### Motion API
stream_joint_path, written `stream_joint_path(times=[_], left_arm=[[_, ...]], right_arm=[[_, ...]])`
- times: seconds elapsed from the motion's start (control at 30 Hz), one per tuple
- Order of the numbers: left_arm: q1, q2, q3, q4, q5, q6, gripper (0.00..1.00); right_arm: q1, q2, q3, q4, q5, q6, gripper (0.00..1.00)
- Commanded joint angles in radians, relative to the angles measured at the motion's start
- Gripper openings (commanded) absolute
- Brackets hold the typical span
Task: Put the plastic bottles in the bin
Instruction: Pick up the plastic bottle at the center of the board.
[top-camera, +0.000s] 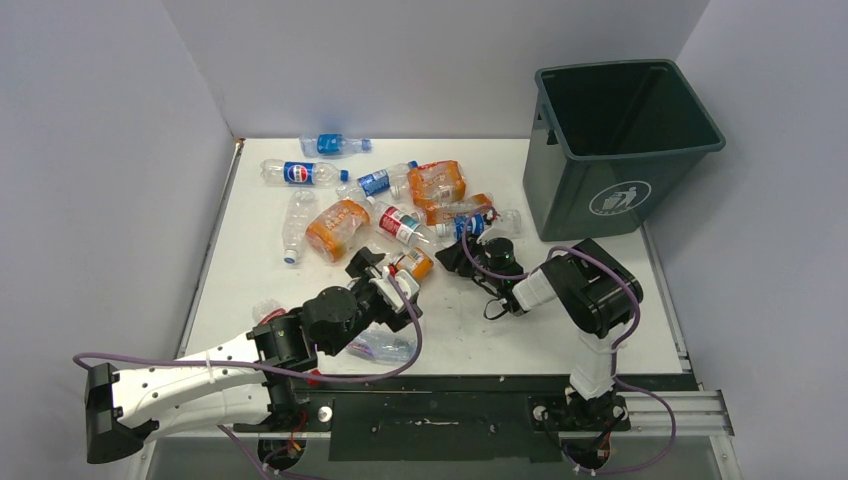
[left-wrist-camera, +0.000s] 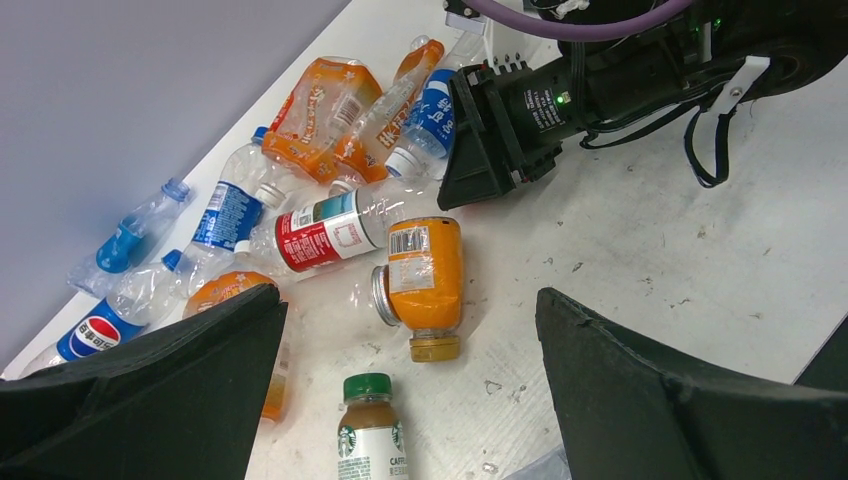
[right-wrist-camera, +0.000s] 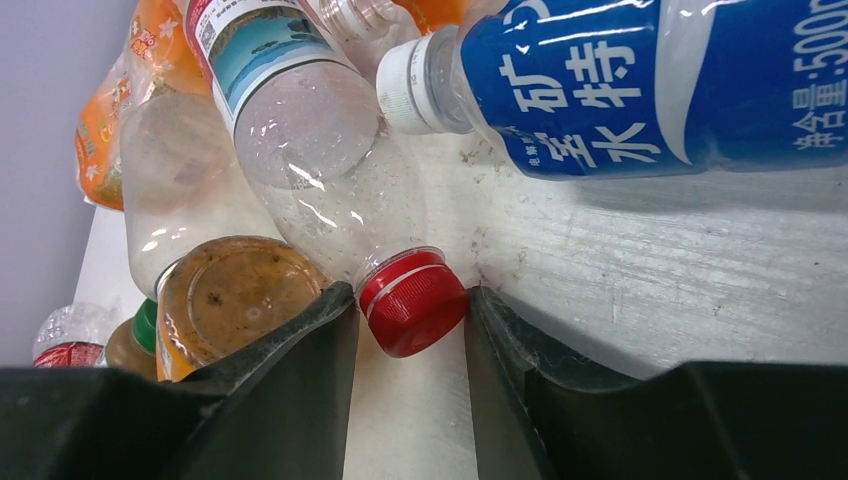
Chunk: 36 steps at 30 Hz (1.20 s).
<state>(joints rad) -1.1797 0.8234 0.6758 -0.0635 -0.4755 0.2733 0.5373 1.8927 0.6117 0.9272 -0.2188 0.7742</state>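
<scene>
Across the far middle of the table (top-camera: 560, 330) the plastic bottles (top-camera: 400, 205) lie on their sides in a loose heap. Most are clear with blue or red labels, a few are squashed orange ones, and the caps are white, red and blue.

The right gripper (right-wrist-camera: 408, 330) has its jaws narrow, pinching the red cap (right-wrist-camera: 412, 300) of a clear red-labelled bottle (right-wrist-camera: 330, 170). A blue-labelled bottle (right-wrist-camera: 650, 90) lies just beside it.

The left gripper (left-wrist-camera: 408, 300) is spread wide and hangs over a small orange bottle (left-wrist-camera: 425, 275) and a green-capped Starbucks bottle (left-wrist-camera: 370, 440), touching neither.

The bin (top-camera: 580, 190) stands upright at the far right corner, mouth open, just beside the heap's right end. The left wall (top-camera: 100, 200) runs close to the leftmost bottles. Bare tabletop shows at the near right, in front of the bin.
</scene>
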Motion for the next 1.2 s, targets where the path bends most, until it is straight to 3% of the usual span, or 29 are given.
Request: stream_joint_path(times=[0.0, 0.13, 0.23, 0.47, 0.63, 0.8, 0.9, 1.0, 1.17], left_arm=[[-0.012, -0.011, 0.003, 0.047, -0.017, 0.010, 0.96], [-0.016, -0.018, 0.001, 0.048, -0.023, 0.015, 0.96], [-0.020, -0.025, -0.003, 0.048, -0.035, 0.022, 0.96], [-0.026, -0.051, -0.035, 0.143, -0.086, 0.055, 0.96], [-0.032, -0.088, -0.085, 0.215, -0.102, 0.125, 0.96], [-0.062, -0.153, -0.181, 0.310, -0.070, 0.348, 0.96], [-0.110, -0.157, -0.209, 0.289, -0.034, 0.568, 0.96], [-0.163, -0.087, -0.196, 0.297, -0.138, 0.763, 0.96], [-0.144, -0.020, -0.135, 0.283, -0.127, 0.818, 0.96]], right_arm=[[-0.002, -0.019, -0.001, 0.092, -0.033, 0.010, 0.14], [-0.003, -0.074, -0.031, 0.073, -0.029, 0.004, 0.06], [-0.002, -0.166, -0.062, -0.011, -0.003, -0.018, 0.05], [0.027, -0.534, -0.111, -0.344, 0.141, -0.122, 0.05], [0.039, -0.766, -0.051, -0.661, 0.201, -0.199, 0.05], [0.052, -0.881, 0.116, -1.089, 0.170, -0.313, 0.05], [0.064, -0.915, 0.198, -1.295, 0.136, -0.364, 0.05], [0.069, -0.964, 0.226, -1.396, 0.053, -0.381, 0.05], [0.086, -0.989, 0.302, -1.505, -0.078, -0.404, 0.05]])
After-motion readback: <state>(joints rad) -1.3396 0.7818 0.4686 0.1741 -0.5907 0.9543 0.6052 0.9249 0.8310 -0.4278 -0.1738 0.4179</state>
